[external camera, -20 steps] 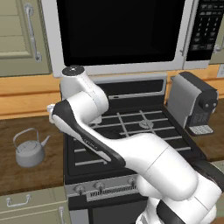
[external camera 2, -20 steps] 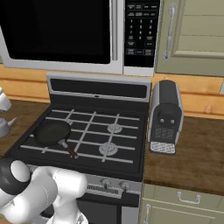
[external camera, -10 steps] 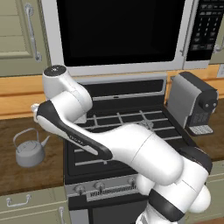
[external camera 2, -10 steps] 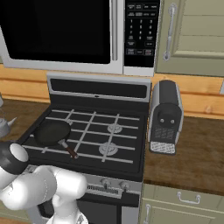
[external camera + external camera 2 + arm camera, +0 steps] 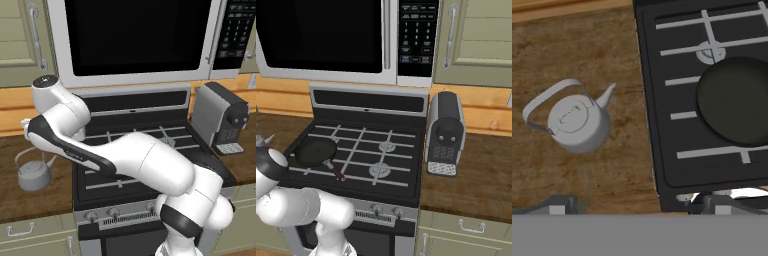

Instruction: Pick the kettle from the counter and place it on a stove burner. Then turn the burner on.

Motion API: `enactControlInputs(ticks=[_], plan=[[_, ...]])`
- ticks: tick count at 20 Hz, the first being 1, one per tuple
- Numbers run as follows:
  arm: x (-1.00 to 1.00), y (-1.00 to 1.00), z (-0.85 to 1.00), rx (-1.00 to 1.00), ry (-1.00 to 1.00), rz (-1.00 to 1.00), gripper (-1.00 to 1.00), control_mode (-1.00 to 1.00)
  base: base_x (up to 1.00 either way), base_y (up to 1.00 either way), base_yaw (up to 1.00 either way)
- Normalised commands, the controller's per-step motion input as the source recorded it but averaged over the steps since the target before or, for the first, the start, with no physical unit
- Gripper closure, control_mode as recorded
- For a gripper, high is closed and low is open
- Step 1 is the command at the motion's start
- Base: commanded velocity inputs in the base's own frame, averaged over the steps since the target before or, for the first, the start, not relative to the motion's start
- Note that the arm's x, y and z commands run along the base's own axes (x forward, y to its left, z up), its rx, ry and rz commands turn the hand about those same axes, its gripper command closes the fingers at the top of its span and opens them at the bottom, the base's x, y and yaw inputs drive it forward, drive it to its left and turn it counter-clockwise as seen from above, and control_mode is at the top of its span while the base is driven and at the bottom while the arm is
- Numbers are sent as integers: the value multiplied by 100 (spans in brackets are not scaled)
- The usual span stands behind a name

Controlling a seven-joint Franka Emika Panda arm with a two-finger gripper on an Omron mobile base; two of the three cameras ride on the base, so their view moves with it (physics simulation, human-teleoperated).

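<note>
Pincer state cannot be told: in the hand view only blurred tips peek above the bottom edge, at about 7 and 5 o'clock, and they hold nothing and touch nothing that can be seen.

One kettle (image 5: 574,120) sits upright on the counter (image 5: 572,55), at roughly 9 o'clock in the hand view, its spout pointing toward 1 o'clock and its wire handle arched toward 9 o'clock. It stands just beside the stove's left edge, apart from it. In the left base view the kettle (image 5: 33,175) rests on the counter (image 5: 20,200) at 8 o'clock, under the bent arm.

One black frying pan (image 5: 737,100) lies on the grate at 3 o'clock in the hand view, with a stove burner (image 5: 711,52) just beyond its rim at 1 o'clock. The right base view shows the pan (image 5: 316,151) on the front left grate and two uncovered burner caps to its right.

One coffee machine (image 5: 445,132) stands on the counter right of the stove. One microwave (image 5: 331,35) hangs above; its keypad lettering is too small to read.
</note>
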Motion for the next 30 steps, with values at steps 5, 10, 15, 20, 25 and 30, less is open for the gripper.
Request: enactControlInputs(ticks=[5, 10, 15, 20, 25, 30], plan=[[11, 18, -19, 0, 0, 0, -100, -100, 0, 0, 0], [19, 21, -23, 0, 0, 0, -100, -100, 0, 0, 0], [25, 19, -9, 0, -1, -1, -100, -100, 0, 0, 0], [16, 24, -6, 0, 0, -3, -100, -100, 0, 0, 0], [17, 35, -7, 0, 0, -5, -100, -100, 0, 0, 0], [29, 34, -2, 0, 0, -6, -100, -100, 0, 0, 0]])
